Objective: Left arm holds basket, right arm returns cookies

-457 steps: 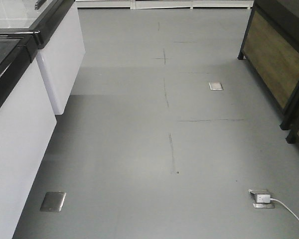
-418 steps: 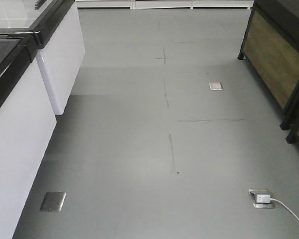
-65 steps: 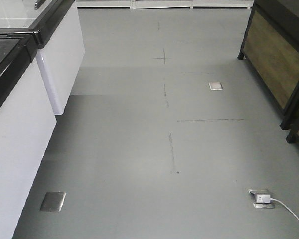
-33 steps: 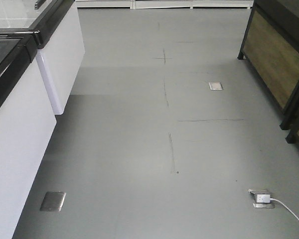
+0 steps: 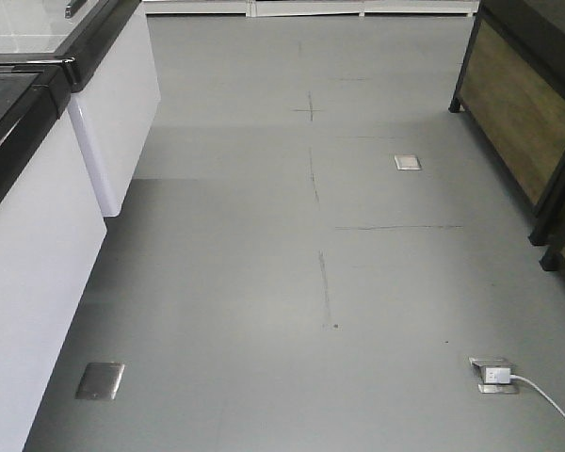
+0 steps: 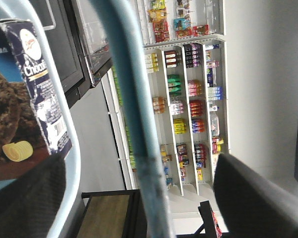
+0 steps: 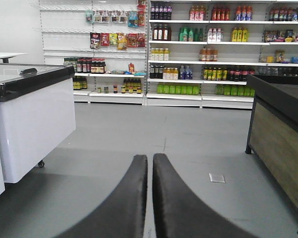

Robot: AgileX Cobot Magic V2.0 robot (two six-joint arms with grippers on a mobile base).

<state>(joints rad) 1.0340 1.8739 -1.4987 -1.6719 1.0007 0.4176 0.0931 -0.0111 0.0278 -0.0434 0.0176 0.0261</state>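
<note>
Ahead of the right gripper point(image 7: 150, 159) lies an open stretch of grey floor point(image 5: 264, 282), and beyond its fingertips stand the stocked shelves point(image 7: 198, 49). A white freezer cabinet point(image 7: 35, 114) is off to the left of those fingers and a wood-panelled counter point(image 7: 275, 139) off to their right. The right fingers point(image 7: 129, 198) are pressed together with nothing between them.

In the left wrist view the basket point(image 6: 69, 148) shows as a pale blue rim just beside one dark finger point(image 6: 25, 198). Its hoop handle point(image 6: 124, 74) runs through the gap between the two fingers of the left gripper point(image 6: 139, 163), which stand wide apart. Whether the handle rests on the gripper's base is hidden.

The cookies point(image 6: 20, 99) sit inside the basket, on the far side of that rim from the fingers.

Judging from this, the return has not begun and the carton is not yet lifted. The next move calls for the left fingers to close on the handle and lift the basket.
</note>
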